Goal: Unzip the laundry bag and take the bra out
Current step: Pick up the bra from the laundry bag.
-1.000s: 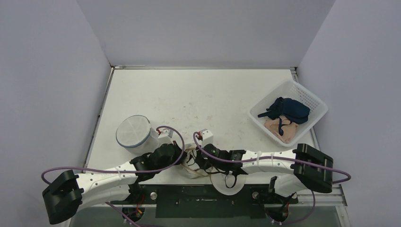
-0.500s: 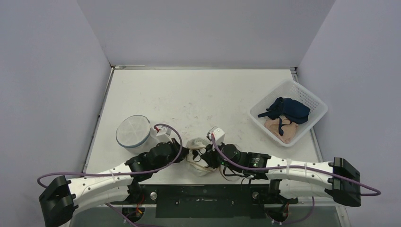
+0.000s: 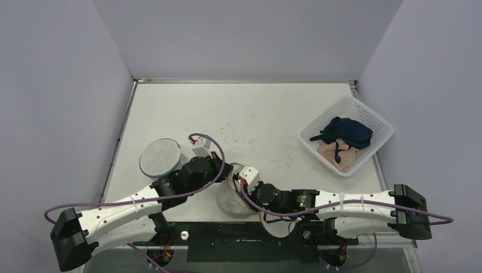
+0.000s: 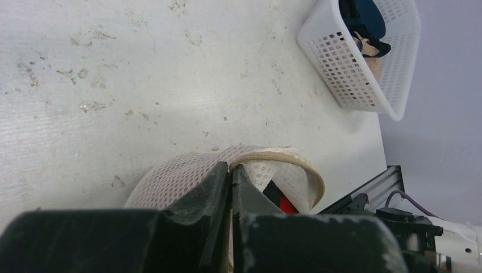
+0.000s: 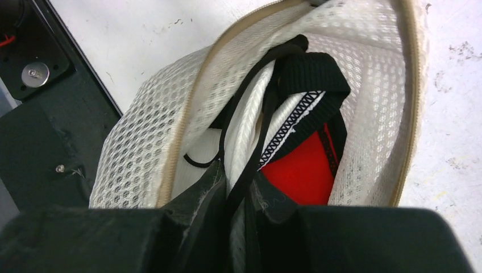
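- The bra [image 5: 304, 170] sits deep in the bag. In the right wrist view a red cup shows at lower centre, with black trim and straps bunched above it.
- The laundry bag [image 3: 230, 199] is at the lower centre of the overhead view, right at the table's [image 3: 256, 114] near edge. Its mouth gapes wide, so the unzipping looks done.
- The right gripper [image 5: 237, 182] is down inside that mouth, its jaws clenched on a thin black strap [image 5: 260, 149] and some white fabric of the bra.
- The left gripper [image 4: 231, 169] is pinched tight on the bag's rim, right at the tan zip edge [image 4: 284, 158], lifting the bag.
- The step in hand, as I read it, is drawing the bra out through the opening.
- To do it well, the pull should go straight out along the line of the mouth while the left side anchors the rim, so the bag doesn't travel with it.
- Watch out: it's only a strap and some white fabric in the grip, so the cup may snag on the mesh or the zip edge. A slow, steady draw beats a yank.
- Further out, a white basket [image 3: 372, 116] at the right of the overhead view holds dark and pale garments, well apart from the bag. A round mesh disc [image 3: 160, 158] lies to the left.
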Action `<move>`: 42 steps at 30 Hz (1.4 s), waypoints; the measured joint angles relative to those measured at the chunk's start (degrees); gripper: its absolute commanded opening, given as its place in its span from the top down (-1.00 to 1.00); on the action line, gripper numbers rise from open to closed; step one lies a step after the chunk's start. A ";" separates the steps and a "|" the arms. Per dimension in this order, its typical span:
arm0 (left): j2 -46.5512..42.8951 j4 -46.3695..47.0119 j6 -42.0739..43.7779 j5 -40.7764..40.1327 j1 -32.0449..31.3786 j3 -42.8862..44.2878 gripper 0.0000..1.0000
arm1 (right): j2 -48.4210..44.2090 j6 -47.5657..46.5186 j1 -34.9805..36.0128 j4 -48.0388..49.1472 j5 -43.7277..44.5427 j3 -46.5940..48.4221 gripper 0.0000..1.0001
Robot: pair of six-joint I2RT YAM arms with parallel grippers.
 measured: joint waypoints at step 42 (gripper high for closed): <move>-0.17 16.04 1.22 1.09 2.32 -15.85 1.00 | -18.80 18.43 -5.97 11.78 17.05 -8.48 0.89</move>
